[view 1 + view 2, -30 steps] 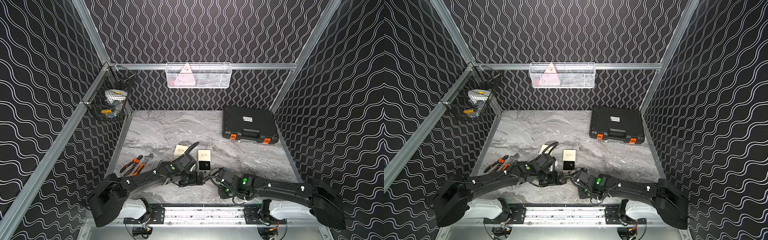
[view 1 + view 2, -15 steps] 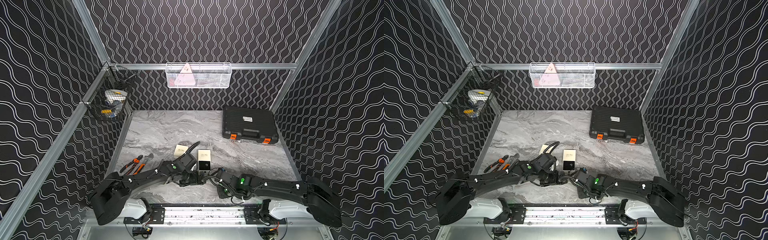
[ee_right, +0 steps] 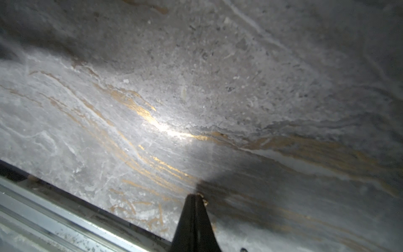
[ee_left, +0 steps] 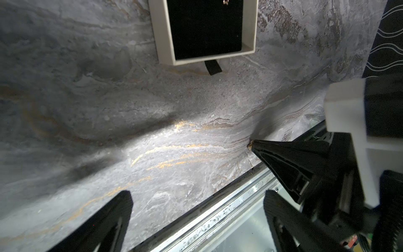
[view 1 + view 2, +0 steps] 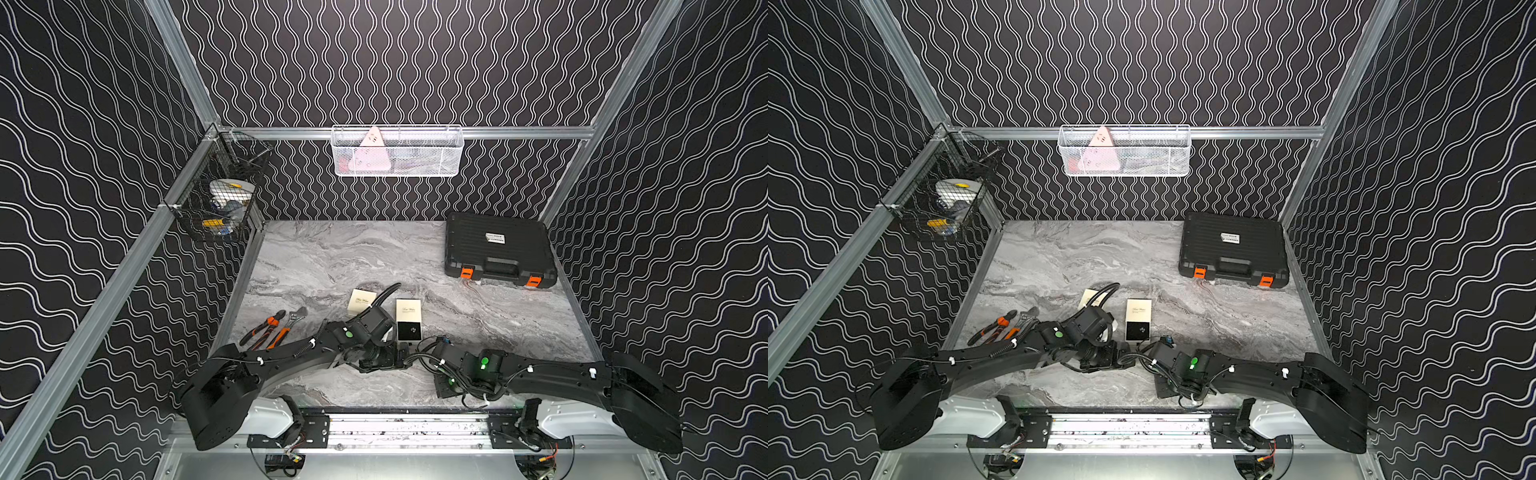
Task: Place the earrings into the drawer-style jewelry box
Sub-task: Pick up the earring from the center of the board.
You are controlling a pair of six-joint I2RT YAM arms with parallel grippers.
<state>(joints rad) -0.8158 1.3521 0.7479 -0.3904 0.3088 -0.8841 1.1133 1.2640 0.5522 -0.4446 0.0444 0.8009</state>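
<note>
I count two gold earrings. My right pincer (image 3: pixel 194 198) is clenched on one earring (image 4: pixel 249 145) down at the surface (image 4: pixel 130 135). The other earring (image 4: pixel 225 2) lies in the open drawer (image 4: pixel 160 32) of the jewelry box (image 5: pixel 409 309). My left pincer (image 4: pixel 198 194) hangs released. A second cream box (image 5: pixel 360 300) sits just beside the first.

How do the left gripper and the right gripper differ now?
The left gripper is wide open and empty; the right gripper is shut on an earring. The left gripper faces the open drawer; the right gripper faces bare table. Both are black, near the front rail.
</note>
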